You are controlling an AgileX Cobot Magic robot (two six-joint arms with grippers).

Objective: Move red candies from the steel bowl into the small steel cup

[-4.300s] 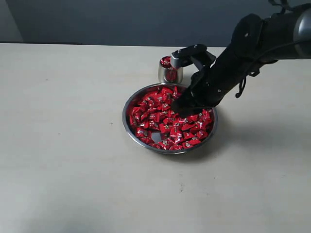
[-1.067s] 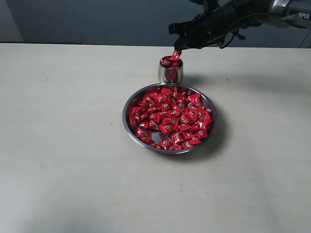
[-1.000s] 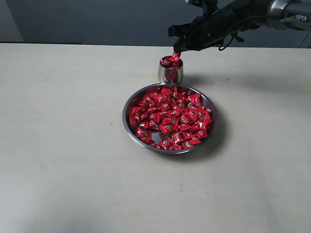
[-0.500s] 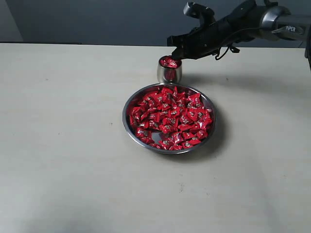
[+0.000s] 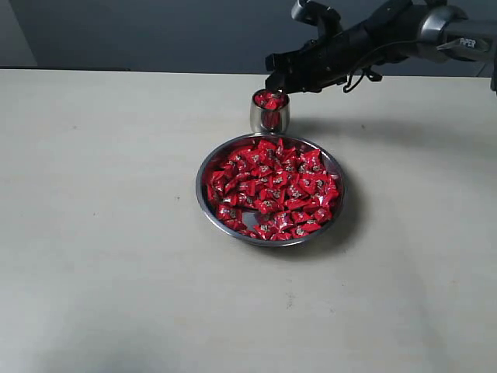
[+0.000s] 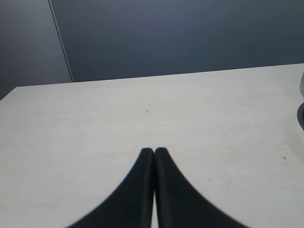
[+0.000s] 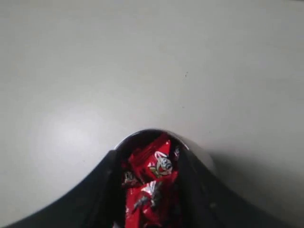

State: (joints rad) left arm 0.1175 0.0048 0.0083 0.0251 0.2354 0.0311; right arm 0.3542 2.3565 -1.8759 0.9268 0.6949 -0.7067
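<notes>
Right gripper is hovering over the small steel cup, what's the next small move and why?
Probably lift the right gripper clear and head for the steel bowl: its jaws stand apart and empty above the small steel cup, and many red candies lie in the bowl.

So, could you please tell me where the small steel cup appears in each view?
Exterior view: small steel cup upper centre, just beyond the steel bowl.
Left wrist view: not clearly in it.
Right wrist view: small steel cup between the open fingers of the right gripper.
Shared landmark: the red candies heaped in it.
</notes>
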